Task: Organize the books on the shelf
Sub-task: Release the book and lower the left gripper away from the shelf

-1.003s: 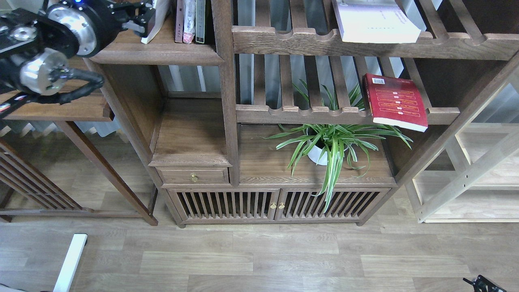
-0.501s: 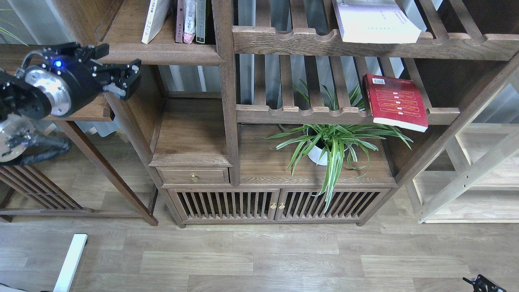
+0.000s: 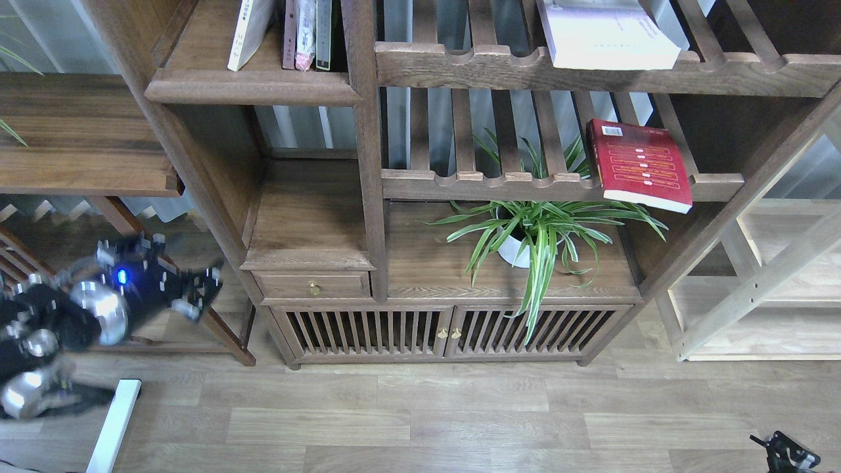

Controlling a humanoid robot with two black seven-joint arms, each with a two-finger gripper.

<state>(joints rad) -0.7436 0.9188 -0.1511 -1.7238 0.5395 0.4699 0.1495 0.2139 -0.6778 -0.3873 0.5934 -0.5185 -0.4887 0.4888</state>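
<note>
A thin white-faced book leans against several upright books on the shelf, a dark board with a stepped front edge at the top left. A pale lavender-white book lies flat on the upper slatted rack. On the lower slatted rack a red book with yellow text lines lies flat, its corner hanging over the rail. My left gripper hangs low at the left, far below the shelf, blurred, fingers apart and holding nothing. Only a small dark part of my right gripper shows at the bottom right corner.
A potted spider plant stands on the cabinet top under the red book. A small drawer and slatted doors sit below. A dark side table is at the left, a pale wooden rack at the right.
My left gripper moved away from the white-faced book at the shelf, then dropped down along the left side to near floor level. The book stays leaning on the shelf.
</note>
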